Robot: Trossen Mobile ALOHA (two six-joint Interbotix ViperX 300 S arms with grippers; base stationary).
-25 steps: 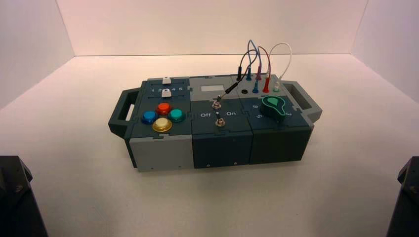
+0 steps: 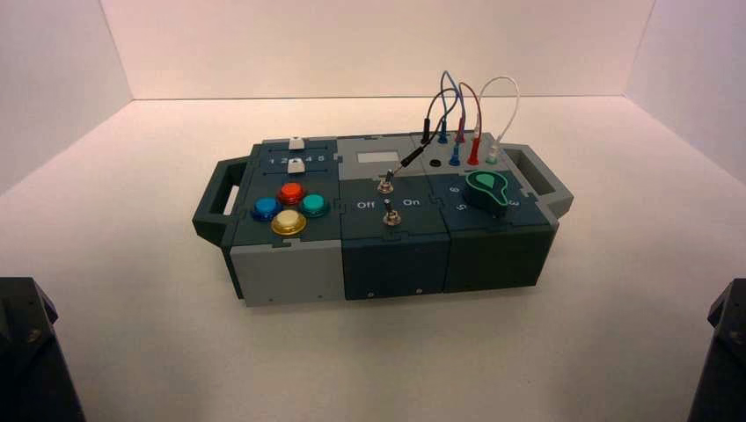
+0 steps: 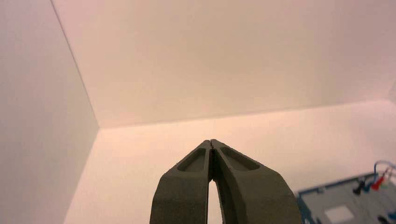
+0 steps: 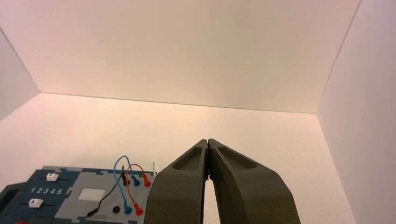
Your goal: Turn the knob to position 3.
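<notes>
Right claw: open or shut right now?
Shut: in its wrist view, the right claw's two fingertips meet at the front.

Black arm parts with bevelled corners and a round screw; dark grey, tapering claw

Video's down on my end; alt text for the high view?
Box on a table, its green-topped knob at the right front, untouched; four coloured push buttons at left, wires at right rear, and both arms parked at the near corners.

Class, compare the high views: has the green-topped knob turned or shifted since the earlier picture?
No. The green-topped knob sits the same way against the box's right-hand handle, its pointer aimed alike.
</notes>
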